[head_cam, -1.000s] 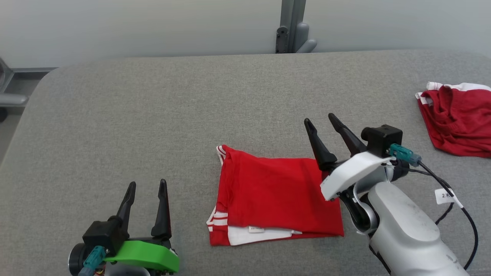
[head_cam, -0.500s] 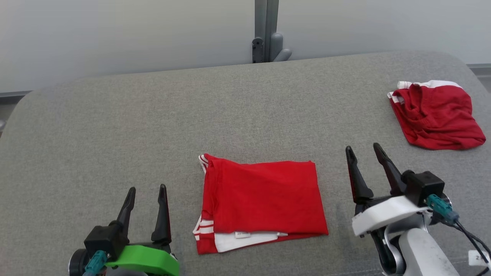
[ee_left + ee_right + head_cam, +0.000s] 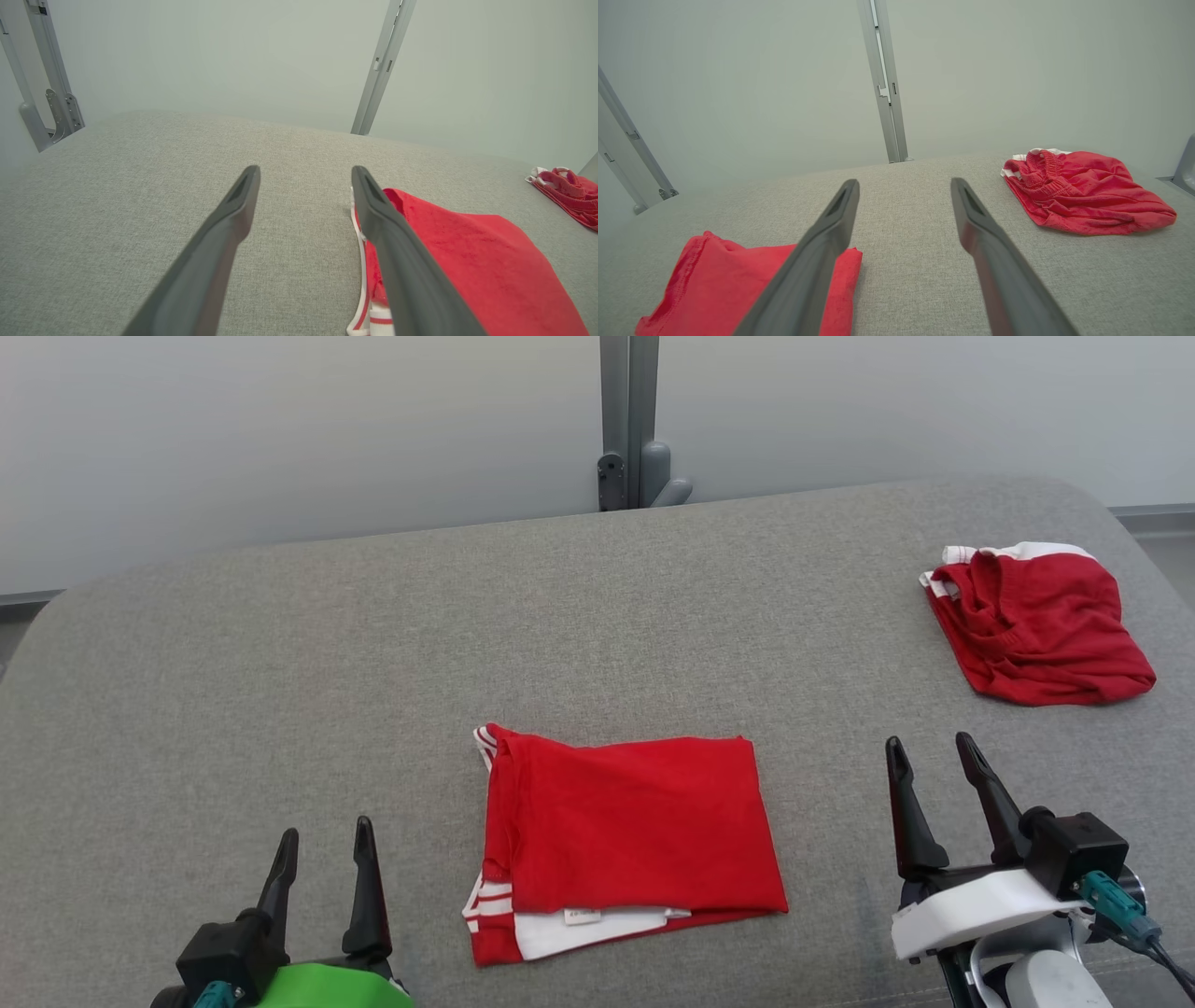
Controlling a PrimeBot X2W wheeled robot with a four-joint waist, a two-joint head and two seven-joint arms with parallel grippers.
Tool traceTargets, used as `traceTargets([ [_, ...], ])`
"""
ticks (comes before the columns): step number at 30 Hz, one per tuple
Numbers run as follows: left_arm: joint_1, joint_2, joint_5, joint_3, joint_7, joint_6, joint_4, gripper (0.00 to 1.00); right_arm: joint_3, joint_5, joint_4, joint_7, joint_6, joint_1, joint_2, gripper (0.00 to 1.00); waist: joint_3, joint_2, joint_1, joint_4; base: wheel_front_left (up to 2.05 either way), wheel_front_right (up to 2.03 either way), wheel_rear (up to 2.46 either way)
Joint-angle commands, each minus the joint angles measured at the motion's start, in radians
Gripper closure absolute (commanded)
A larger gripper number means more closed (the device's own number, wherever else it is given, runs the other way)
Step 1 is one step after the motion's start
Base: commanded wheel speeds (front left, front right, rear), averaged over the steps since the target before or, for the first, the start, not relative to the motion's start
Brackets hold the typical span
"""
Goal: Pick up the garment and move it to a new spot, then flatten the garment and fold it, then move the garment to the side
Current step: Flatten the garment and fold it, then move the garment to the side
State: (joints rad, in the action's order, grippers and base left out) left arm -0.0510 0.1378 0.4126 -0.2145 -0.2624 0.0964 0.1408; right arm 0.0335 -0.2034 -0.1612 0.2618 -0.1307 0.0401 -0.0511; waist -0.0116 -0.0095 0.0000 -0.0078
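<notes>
Evidently the folding is done. From the head view, the folded garment (image 3: 630, 840) lies as a flat red rectangle at the near middle of the grey desk (image 3: 280, 663), white-striped layers showing along its near and left edges. The left tool (image 3: 326, 829) sits near left and the right tool (image 3: 928, 742) near right, both with fingers spread, holding nothing and clear of the cloth. A second, crumpled garment (image 3: 1036, 625) lies far right.

I judge the step in hand to be the last one, moving the fold to the side. That calls for pinching all stacked layers together at an edge, probably with both tools, so the fold does not spill open.

The left wrist view looks along the left tool (image 3: 304, 170), fingers apart, with the folded garment (image 3: 467, 261) just right of it. Its striped edge is plainer here than from the head.

The right wrist view has the right tool (image 3: 904, 183) likewise spread above bare fabric, the folded garment (image 3: 714, 280) to its left. It alone shows the ribbed waistband on the crumpled garment (image 3: 1083, 196).
</notes>
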Motion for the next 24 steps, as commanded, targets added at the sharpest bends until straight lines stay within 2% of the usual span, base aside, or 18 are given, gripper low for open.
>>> traceTargets([
  [1,-0.012,-0.002,-0.015,0.009,-0.002,-0.008,-0.002,0.00,-0.004,-0.006,0.007,0.004,0.000,-0.012,0.000,0.00,-0.001,0.0095,0.0000,0.001,0.00,0.00,0.00],
  [16,-0.018,-0.030,-0.054,0.048,-0.002,-0.042,0.010,0.00,0.015,-0.045,0.007,-0.033,0.000,0.001,0.000,0.00,0.000,0.0095,0.0000,0.020,0.00,0.00,0.00],
  [21,-0.013,-0.037,-0.068,0.055,-0.002,-0.050,0.011,0.00,0.024,-0.043,-0.016,-0.091,0.000,0.037,-0.003,0.00,0.015,0.0095,0.0000,0.039,0.00,0.00,0.00],
  [24,0.000,-0.042,-0.073,0.059,-0.002,-0.052,0.008,0.00,0.039,-0.083,-0.057,-0.156,0.000,0.071,-0.021,0.00,0.036,0.0095,0.0000,0.056,0.00,0.00,0.00],
])
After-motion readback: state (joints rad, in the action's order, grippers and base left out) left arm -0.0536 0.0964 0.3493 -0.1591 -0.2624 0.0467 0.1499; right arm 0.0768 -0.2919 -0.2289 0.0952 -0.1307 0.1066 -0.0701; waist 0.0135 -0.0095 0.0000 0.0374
